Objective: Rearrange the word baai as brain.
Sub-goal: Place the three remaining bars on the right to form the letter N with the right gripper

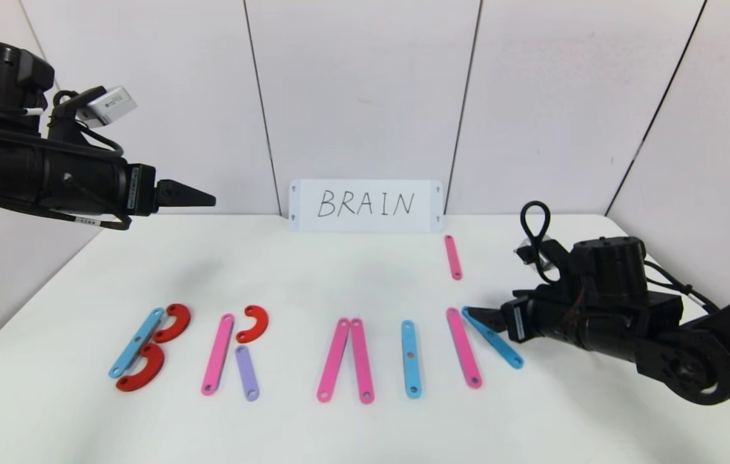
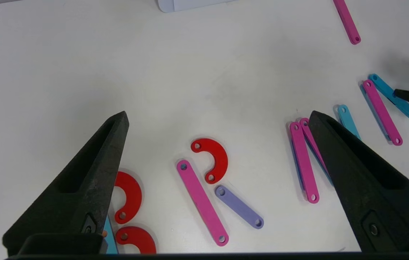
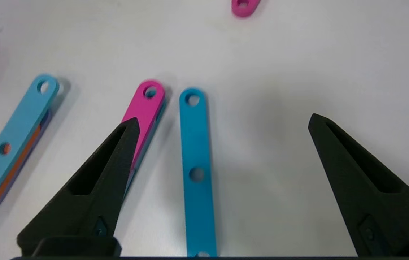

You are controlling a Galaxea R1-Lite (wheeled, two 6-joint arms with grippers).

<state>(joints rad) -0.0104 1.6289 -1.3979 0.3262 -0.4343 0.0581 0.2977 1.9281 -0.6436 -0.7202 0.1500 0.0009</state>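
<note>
Across the lower middle of the head view, a row of big flat letters lies on a white table [image 1: 365,270]. At lower left, a B is made of a blue bar [image 1: 136,342] and two red crescents [image 1: 172,323], touching. Right of it, an R is made of a pink bar [image 1: 218,354], a red crescent [image 1: 253,323] and a short purple bar [image 1: 247,373]. Near centre, two pink bars [image 1: 346,360] meet at the top as an A without a crossbar. Next comes a single upright blue bar [image 1: 410,359] as the I. Right of that, a pink bar [image 1: 463,347] and a slanted blue bar [image 1: 492,338] meet at their upper ends. A spare pink bar [image 1: 453,257] lies apart, higher in the frame, near a white card [image 1: 365,205] at upper centre with BRAIN handwritten on it.

At right of the frame, the right gripper [image 3: 222,121] sits low over the slanted blue bar, claw spread wide, holding nothing; the bar lies flat between its fingers. At upper left, the left gripper [image 2: 218,117] hangs raised above the table, also wide and empty.
</note>
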